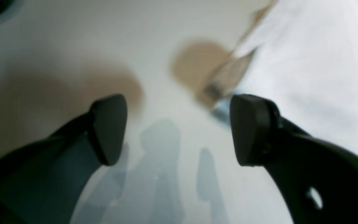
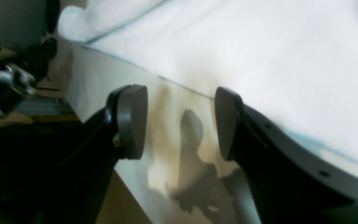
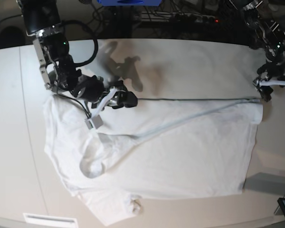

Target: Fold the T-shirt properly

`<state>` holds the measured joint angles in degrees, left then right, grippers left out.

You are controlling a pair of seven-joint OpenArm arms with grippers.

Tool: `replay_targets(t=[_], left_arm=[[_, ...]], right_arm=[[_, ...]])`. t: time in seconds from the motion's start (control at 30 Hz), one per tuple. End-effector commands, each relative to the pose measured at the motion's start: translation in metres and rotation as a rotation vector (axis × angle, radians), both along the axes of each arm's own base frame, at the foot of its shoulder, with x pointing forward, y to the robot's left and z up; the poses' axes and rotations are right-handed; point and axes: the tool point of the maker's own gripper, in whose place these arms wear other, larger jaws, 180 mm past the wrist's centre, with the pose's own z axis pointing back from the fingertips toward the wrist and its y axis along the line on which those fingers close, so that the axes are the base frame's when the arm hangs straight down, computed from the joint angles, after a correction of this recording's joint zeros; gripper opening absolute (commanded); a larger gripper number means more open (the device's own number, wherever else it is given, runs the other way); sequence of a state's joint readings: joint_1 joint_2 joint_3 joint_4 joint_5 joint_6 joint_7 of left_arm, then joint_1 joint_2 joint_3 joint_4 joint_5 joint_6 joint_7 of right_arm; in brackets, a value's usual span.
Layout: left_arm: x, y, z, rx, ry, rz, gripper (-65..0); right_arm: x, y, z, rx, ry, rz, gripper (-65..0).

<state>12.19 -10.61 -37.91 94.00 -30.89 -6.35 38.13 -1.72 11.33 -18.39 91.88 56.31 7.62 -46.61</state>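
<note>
T-shirt: the white shirt (image 3: 199, 156) is spread on the desk (image 3: 180, 61), long straight edge nearest both my jaws, bulk beyond them. Not properly folded yet.
Folded band: a diagonal flap runs along that edge, from near my left jaws to the heap; probably a fold laid over to narrow the shirt.
Heap: a loose curl of cloth (image 3: 95, 159) sits just beyond my right jaws, lumpy. Reads as a sleeve or side not laid flat.
Far side: a small piece (image 3: 111, 204) sticks out past the body, well beyond my right jaws. Likely a sleeve needing a tuck.
Left jaws (image 1: 179, 130): apart, nothing between the pads, by the shirt's corner. Wide enough to take the corner, I'd say.
Right jaws (image 2: 180, 123): apart, empty, above the near edge. One finger overlaps the cloth in my wrist view; can't tell if it touches.
Why there: one at the corner, one along the edge suits a two-point hold, so the edge could stay taut.
Risk: pulling now could drag the heap into a crease. I'd flatten it first.
</note>
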Motion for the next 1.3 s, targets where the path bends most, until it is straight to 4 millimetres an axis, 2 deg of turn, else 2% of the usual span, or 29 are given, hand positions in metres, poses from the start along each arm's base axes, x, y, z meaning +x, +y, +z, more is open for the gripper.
replay_targets(t=[0.0, 0.13, 0.43, 0.57, 0.83, 1.17, 1.27], left_arm=[[0.009, 0.008, 0.015, 0.025, -0.026, -0.007, -14.8], [0.026, 0.004, 0.021, -0.008, -0.037, -0.018, -14.8], [0.059, -0.030, 0.017, -0.034, -0.039, -0.123, -14.9], [0.060, -0.032, 0.004, -0.065, -0.018, -0.119, -15.3], [0.057, -0.030, -0.014, -0.103, 0.015, -0.102, -39.5], [0.059, -0.029, -0.013, -0.102, 0.008, -0.101, -42.3], [0.065, -0.030, -0.009, -0.104, -0.003, -0.104, -52.2]], right_arm=[[0.009, 0.002, 0.016, 0.028, -0.050, -0.005, -31.9], [0.009, 0.002, 0.015, 0.028, -0.050, -0.003, -31.9], [0.009, 0.002, 0.015, 0.028, -0.050, -0.003, -31.9], [0.009, 0.002, 0.015, 0.028, -0.050, -0.003, -31.9], [0.009, 0.002, 0.015, 0.028, -0.050, -0.003, -31.9], [0.009, 0.002, 0.015, 0.027, -0.048, -0.003, -31.9], [0.008, 0.002, 0.013, 0.025, -0.043, -0.003, -31.9]])
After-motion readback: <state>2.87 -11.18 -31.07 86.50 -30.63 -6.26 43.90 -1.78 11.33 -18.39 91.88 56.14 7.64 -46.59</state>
